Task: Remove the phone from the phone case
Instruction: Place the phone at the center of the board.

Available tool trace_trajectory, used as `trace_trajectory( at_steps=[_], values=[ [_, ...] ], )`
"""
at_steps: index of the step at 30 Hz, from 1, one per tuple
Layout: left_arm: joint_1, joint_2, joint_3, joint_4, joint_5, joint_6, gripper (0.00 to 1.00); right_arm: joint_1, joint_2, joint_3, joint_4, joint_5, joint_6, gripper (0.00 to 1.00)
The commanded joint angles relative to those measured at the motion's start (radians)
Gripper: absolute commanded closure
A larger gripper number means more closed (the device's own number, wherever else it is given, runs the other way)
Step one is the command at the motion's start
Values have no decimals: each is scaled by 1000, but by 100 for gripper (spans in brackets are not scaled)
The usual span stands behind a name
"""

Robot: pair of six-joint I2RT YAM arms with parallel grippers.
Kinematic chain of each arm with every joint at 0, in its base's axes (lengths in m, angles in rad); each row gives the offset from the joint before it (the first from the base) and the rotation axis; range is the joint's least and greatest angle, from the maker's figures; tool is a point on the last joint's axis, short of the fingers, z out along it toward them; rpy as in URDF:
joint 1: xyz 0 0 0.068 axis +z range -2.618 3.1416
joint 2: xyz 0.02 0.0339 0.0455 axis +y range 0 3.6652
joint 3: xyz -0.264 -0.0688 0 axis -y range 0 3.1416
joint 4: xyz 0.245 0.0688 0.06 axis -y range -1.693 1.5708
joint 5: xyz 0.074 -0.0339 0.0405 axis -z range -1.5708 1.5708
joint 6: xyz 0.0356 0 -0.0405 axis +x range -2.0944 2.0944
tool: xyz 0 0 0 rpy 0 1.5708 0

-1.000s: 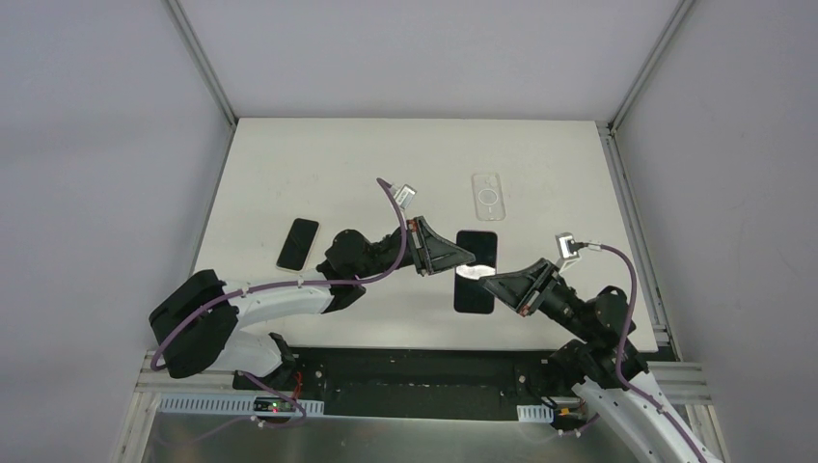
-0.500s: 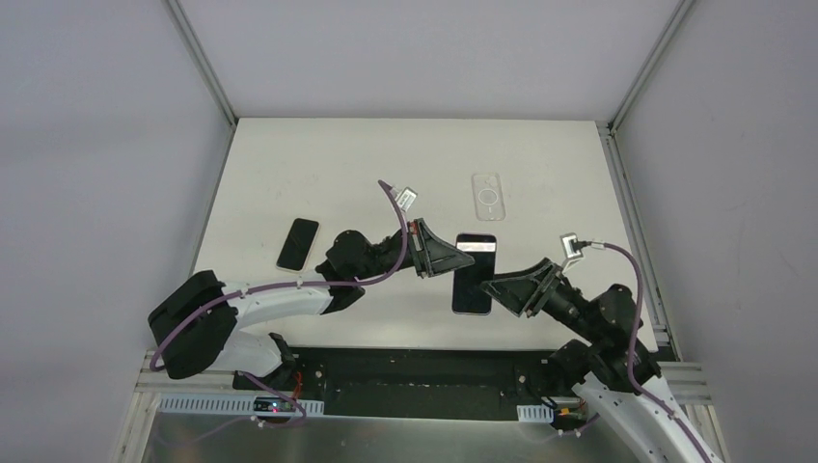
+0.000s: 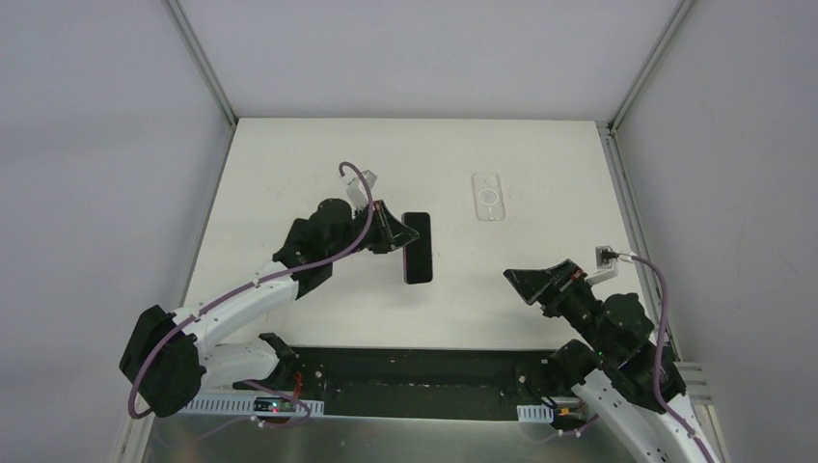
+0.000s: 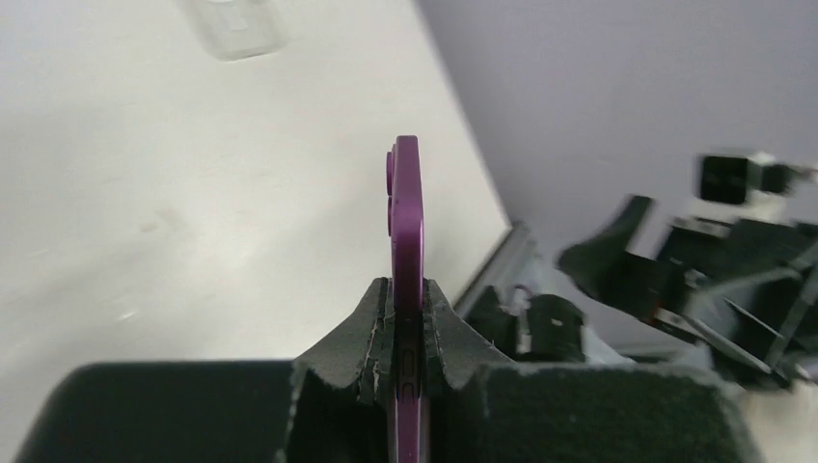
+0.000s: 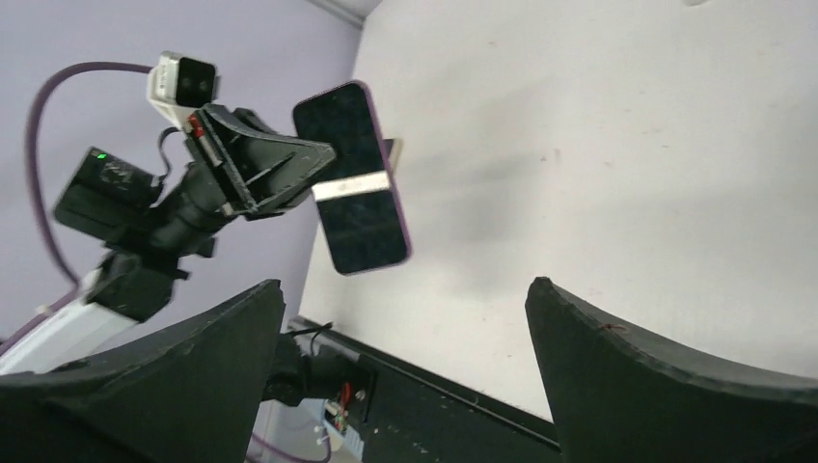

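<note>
A white table stands boxed in by plain lavender-grey walls behind and beside it, aluminium rails rising from its far corners.

On my left wrist feed, the phone shows edge-on only, and its lower end is cut off at bottom centre. The phone case at upper left is blurred and clipped by the top edge. The right arm at mid right is just a blur.

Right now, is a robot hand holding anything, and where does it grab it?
The left gripper pinches the purple phone midway along one long edge, front and back. The right gripper is open, holding nothing.
</note>
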Motion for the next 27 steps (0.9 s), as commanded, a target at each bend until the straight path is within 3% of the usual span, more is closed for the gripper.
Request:
trace_trajectory(
  at_steps=[1, 4, 9, 15, 27],
  values=[
    [81, -9, 185, -475, -127, 187, 100, 2, 16, -18, -65, 146, -14, 0],
    [123, 49, 300, -615, -150, 273, 100, 2, 66, -17, -70, 147, -36, 0],
    [184, 167, 427, -618, -117, 312, 100, 3, 118, -38, -50, 159, -24, 1],
    [278, 450, 587, -619, 40, 272, 100, 3, 199, -46, -85, 132, -13, 3],
    [363, 810, 863, -548, 237, 263, 100, 3, 297, -100, 22, 82, -50, 3]
  ],
)
